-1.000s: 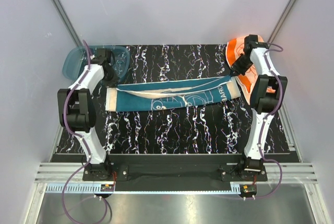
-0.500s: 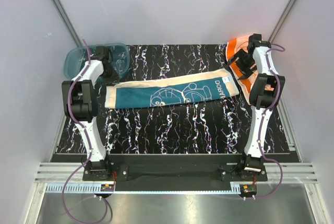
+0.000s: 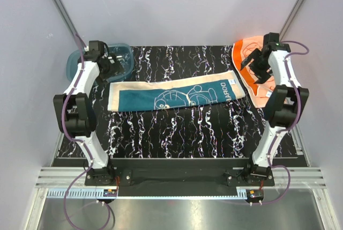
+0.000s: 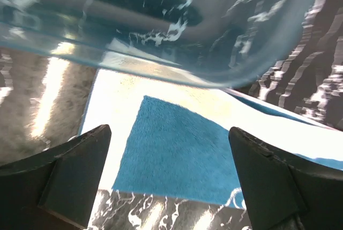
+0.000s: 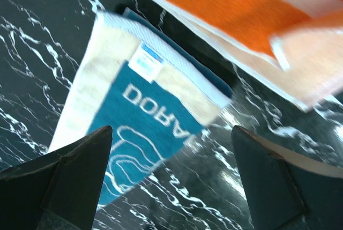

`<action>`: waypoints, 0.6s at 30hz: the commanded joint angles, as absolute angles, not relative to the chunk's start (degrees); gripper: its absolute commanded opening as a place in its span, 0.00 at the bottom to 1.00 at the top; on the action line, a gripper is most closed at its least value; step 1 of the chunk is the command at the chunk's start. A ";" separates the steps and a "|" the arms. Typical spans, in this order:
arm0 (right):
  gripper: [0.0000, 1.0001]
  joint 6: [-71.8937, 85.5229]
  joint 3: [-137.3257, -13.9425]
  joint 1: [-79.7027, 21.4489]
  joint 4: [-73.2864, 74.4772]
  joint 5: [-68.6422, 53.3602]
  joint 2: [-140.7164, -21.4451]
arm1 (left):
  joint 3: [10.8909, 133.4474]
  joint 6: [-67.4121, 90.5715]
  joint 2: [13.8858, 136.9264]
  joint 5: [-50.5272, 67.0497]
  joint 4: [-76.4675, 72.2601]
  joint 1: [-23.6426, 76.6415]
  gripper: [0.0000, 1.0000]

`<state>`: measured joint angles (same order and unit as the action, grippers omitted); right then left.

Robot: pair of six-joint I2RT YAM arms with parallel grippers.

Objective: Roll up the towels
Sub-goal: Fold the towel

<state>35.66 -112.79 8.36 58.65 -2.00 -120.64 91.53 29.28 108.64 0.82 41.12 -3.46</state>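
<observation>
Teal towel (image 3: 177,95) has gone from bunched and held taut to flat across mid-frame on the black table (image 3: 177,133), both grippers off it: left gripper (image 3: 114,66) spread wide by the blue tub (image 3: 126,53) upper left, right gripper (image 3: 253,64) spread wide over the orange towel (image 3: 239,52) upper right.

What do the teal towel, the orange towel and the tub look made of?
Teal towel: soft matte cloth, probably terry; fuzzy nap close up, with a sewn label at one end.
Orange towel: seemingly the same cloth; it lies limp with a fold.
Tub: translucent blue plastic, glossy; see-through wall with bright highlights.
</observation>
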 commanded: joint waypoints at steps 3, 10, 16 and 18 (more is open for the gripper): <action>0.99 31.82 -97.23 7.65 51.00 0.19 -106.36 | 88.86 26.46 98.02 -3.33 41.48 -4.22 0.99; 0.97 28.22 -88.16 7.21 49.22 -6.15 -106.35 | 71.22 29.97 86.23 -4.84 37.45 -5.00 0.99; 0.95 27.68 -84.29 7.21 46.14 -6.77 -106.96 | 53.63 33.66 81.04 -0.26 28.22 -7.82 0.96; 0.94 27.95 -84.46 7.21 45.62 -6.07 -107.66 | 51.25 35.41 81.12 1.93 26.20 -8.09 0.94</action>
